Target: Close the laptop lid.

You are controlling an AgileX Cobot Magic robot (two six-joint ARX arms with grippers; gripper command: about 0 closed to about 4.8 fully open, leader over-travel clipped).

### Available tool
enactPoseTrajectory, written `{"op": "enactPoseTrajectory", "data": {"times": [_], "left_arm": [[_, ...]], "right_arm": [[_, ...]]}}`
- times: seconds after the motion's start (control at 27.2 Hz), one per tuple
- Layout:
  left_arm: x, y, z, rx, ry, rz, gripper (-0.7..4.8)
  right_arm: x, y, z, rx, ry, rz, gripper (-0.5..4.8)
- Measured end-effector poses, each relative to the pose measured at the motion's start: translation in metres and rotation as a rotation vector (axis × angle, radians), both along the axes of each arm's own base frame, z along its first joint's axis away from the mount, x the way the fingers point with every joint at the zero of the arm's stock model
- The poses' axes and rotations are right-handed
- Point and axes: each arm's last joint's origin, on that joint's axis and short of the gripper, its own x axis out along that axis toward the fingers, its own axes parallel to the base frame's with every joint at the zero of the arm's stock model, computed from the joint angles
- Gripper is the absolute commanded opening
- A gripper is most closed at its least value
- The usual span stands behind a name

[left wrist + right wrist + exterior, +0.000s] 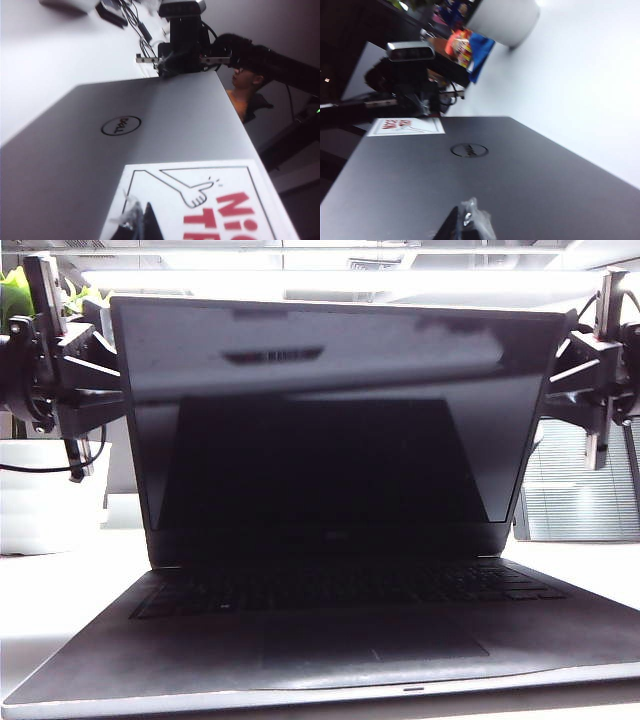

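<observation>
1. The laptop lid point(330, 420) fills most of the exterior view and stands open, leaning a bit toward the camera over the keyboard point(350, 585). The screen is black, with only ceiling-light glare on it.
2. Both grippers sit behind the lid's upper corners, so the exterior view only catches the left gripper point(75, 370) and right gripper point(590, 370) poking out past the edges. Fingertips are hidden there.
3. The left wrist view shows what the front can't: the lid's silver back, the round Dell logo point(121, 125), and the white sticker point(210, 200) with red letters, cut off by the frame edge. The right gripper point(182, 60) appears at the lid's far edge.
4. The right wrist view gives the same silver back, with the left gripper point(417, 97) beyond the far edge and the sticker just beside it.
5. Each camera's own fingers are barely visible, just a dark tip point(457, 225) against the lid. Both pairs of jaws are shut on nothing.
6. Background stuff is blurry: a white pot point(502, 20) and colourful packets point(467, 47).
</observation>
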Motion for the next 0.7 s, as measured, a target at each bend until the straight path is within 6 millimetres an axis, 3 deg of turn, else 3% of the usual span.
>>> {"op": "enactPoseTrajectory", "data": {"times": [0.29,0.63,0.7], "left_arm": [[-0.016,-0.015,-0.021,0.043,0.099,-0.075,-0.05],[-0.051,-0.010,-0.058,0.222,0.309,-0.023,-0.05],[-0.051,-0.009,-0.060,0.267,0.322,0.007,-0.05]], "right_arm": [[-0.022,0.008,-0.012,-0.109,0.065,0.046,-0.01],[-0.069,0.011,-0.065,-0.121,0.254,0.075,-0.01],[-0.076,0.011,-0.073,-0.129,0.273,0.077,-0.01]]}}
